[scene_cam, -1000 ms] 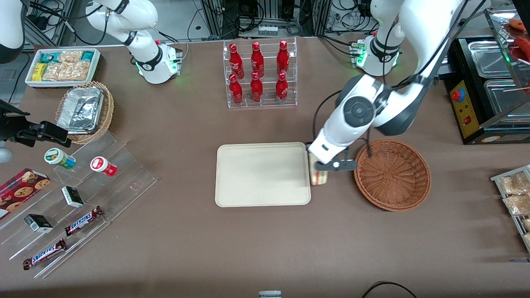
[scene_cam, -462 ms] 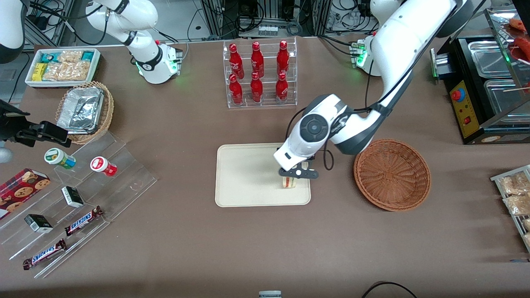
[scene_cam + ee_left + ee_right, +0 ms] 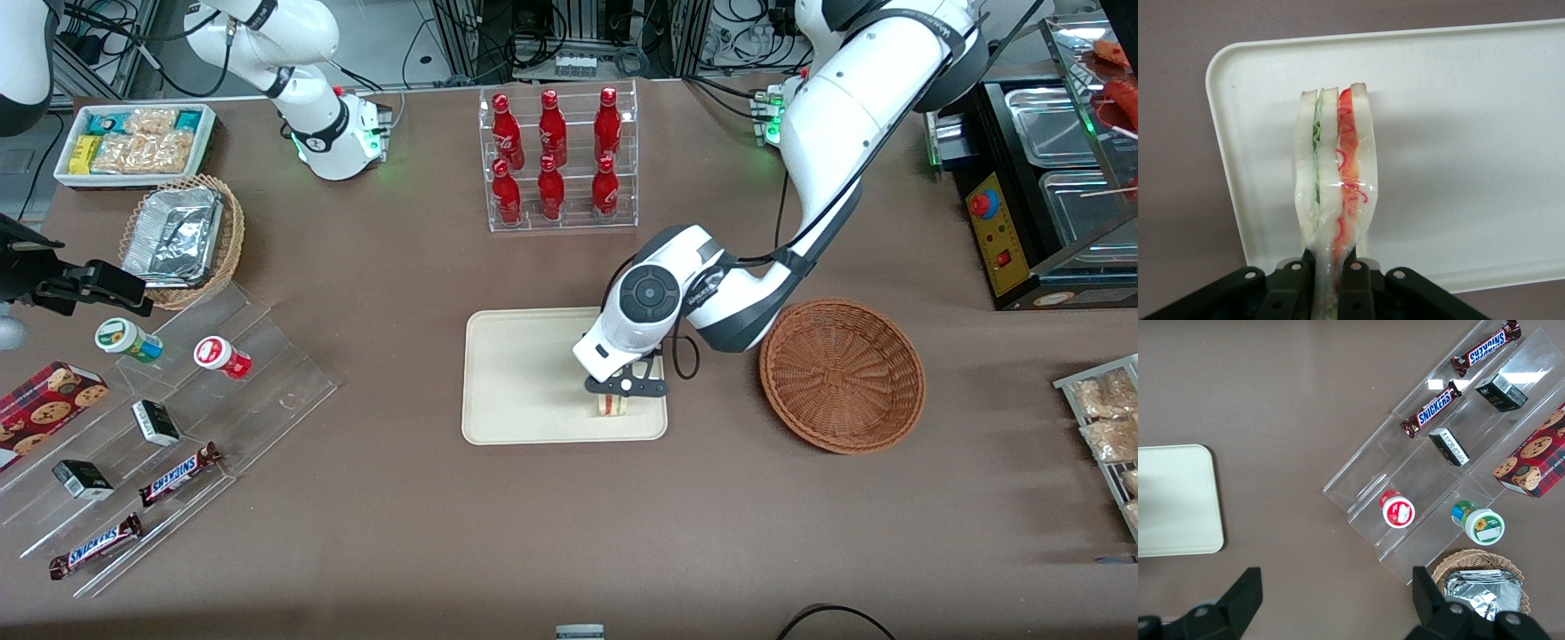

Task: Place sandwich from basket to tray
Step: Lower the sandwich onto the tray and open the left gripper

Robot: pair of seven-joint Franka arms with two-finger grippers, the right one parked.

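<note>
My gripper [image 3: 622,388] is shut on the sandwich [image 3: 613,405], a clear-wrapped wedge of pale bread with green and red filling. It holds the wedge over the cream tray [image 3: 524,373], at the tray's corner nearest the front camera and the basket. In the left wrist view the sandwich [image 3: 1335,173] sticks out from between the black fingers [image 3: 1356,287], pinched at its narrow end, with the tray [image 3: 1458,133] under it. The reddish-brown wicker basket [image 3: 842,374] stands beside the tray toward the working arm's end, with nothing in it.
A clear rack of red bottles [image 3: 556,160] stands farther from the front camera than the tray. A tan basket with foil trays [image 3: 182,238], a white snack bin [image 3: 135,142] and a clear stepped stand with snacks [image 3: 160,427] lie toward the parked arm's end.
My gripper has carried the sandwich from the gap between basket and tray onto the tray's corner, and it now hangs lower over the tray.
</note>
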